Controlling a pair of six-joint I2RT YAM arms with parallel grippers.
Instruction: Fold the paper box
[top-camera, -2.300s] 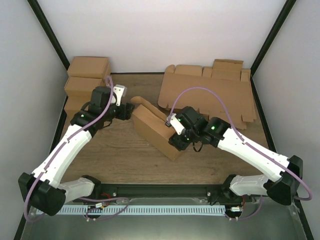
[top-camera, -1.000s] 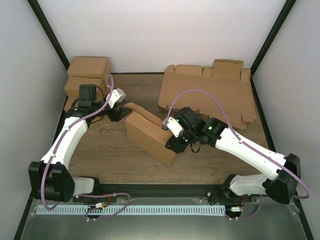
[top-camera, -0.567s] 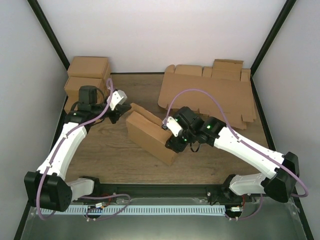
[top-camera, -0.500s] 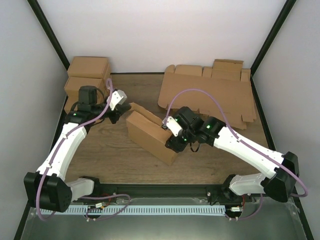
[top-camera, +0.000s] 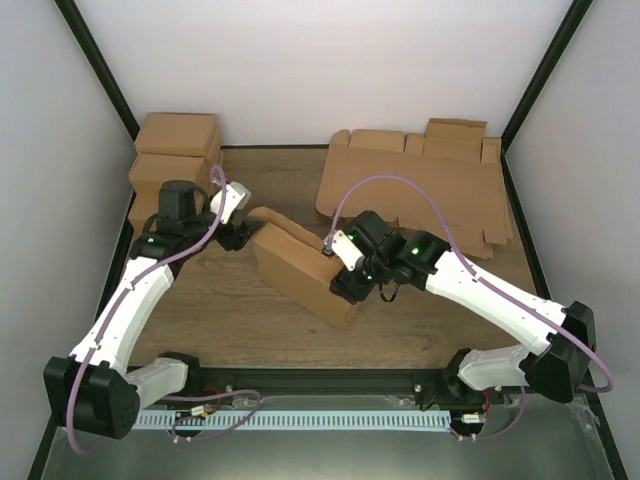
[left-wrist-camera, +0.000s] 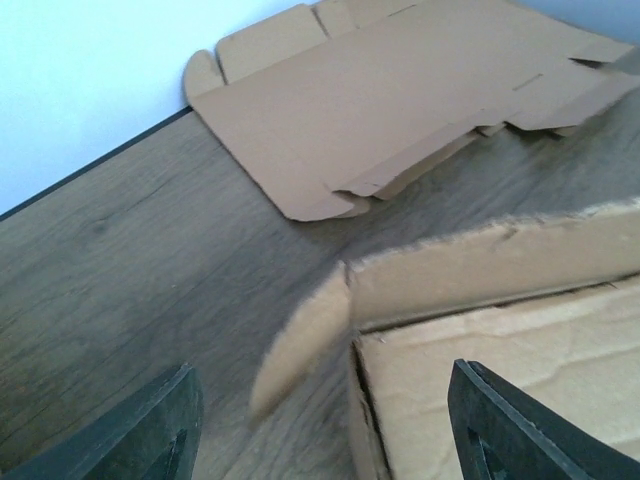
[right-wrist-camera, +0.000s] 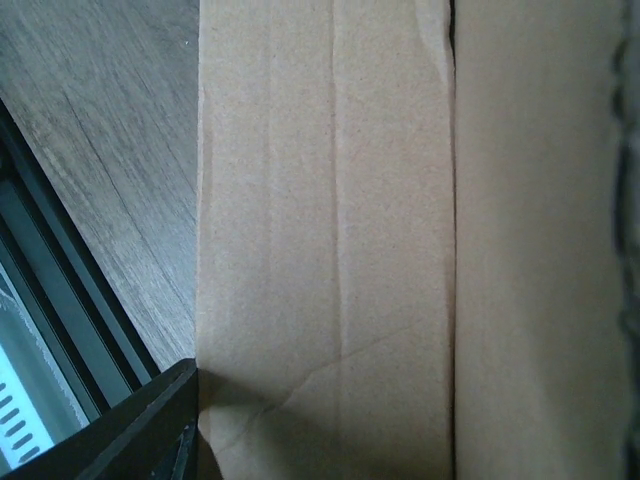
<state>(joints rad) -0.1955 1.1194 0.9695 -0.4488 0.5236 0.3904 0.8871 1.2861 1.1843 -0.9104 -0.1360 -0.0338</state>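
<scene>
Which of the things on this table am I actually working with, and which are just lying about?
In the job:
the paper box, half folded mid-table; left end effector by its rounded flap; right end effector at its near end.

Lying about:
flat cardboard blanks, back right; closed boxes, back left.

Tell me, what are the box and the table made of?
The paper box looks like plain brown cardboard, matte: its cut edge is fuzzy and its panels show pressed creases. The table looks like wood with a dull finish, judging by the grain streaks, though it may be only a printed wood-look layer.
</scene>
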